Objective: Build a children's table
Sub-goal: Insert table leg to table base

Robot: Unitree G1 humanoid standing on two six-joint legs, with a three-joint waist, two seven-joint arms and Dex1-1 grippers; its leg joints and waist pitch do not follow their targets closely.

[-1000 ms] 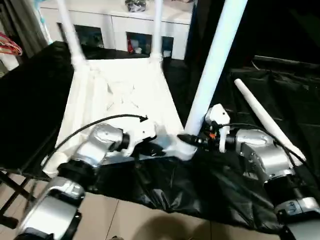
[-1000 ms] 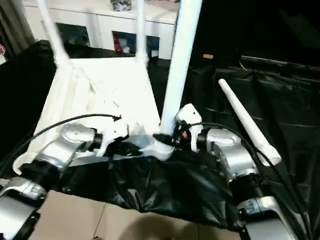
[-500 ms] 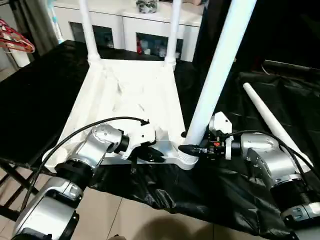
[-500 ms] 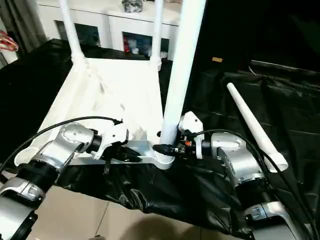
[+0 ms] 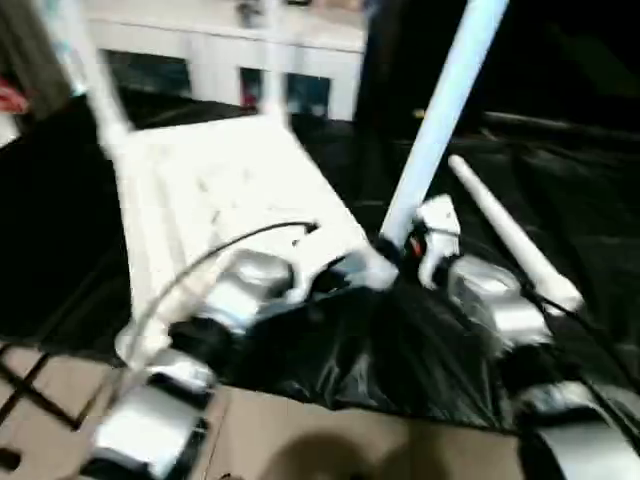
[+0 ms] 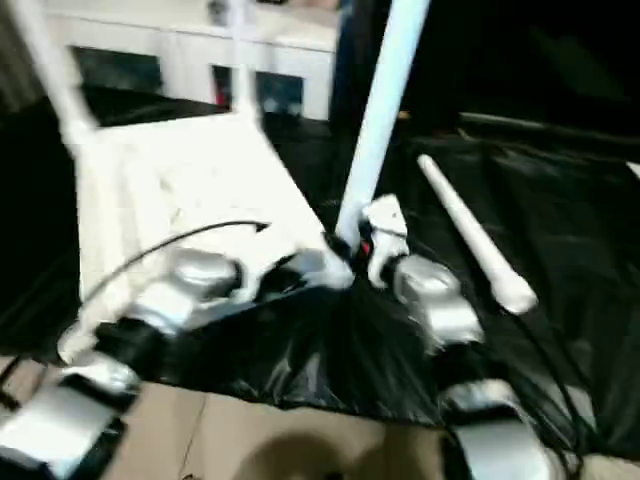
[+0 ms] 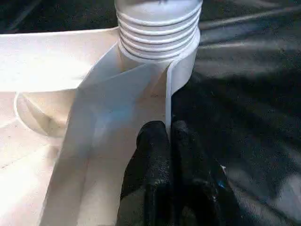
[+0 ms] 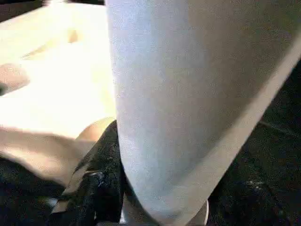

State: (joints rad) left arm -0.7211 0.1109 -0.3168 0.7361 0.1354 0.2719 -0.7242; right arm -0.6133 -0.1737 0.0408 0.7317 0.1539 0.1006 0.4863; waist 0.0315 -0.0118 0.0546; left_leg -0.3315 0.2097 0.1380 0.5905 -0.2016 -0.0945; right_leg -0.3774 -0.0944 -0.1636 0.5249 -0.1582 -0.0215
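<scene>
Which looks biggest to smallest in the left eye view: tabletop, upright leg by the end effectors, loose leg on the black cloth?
1. Tabletop, the largest by area.
2. Upright leg, nearer the camera, so its lead over the next is unsure.
3. Loose leg, lying on the black cloth.

The white table top (image 5: 215,185) lies upside down, three legs (image 5: 440,110) standing in corner sockets. At three o'clock, a fourth leg (image 5: 515,238) lies loose.
</scene>
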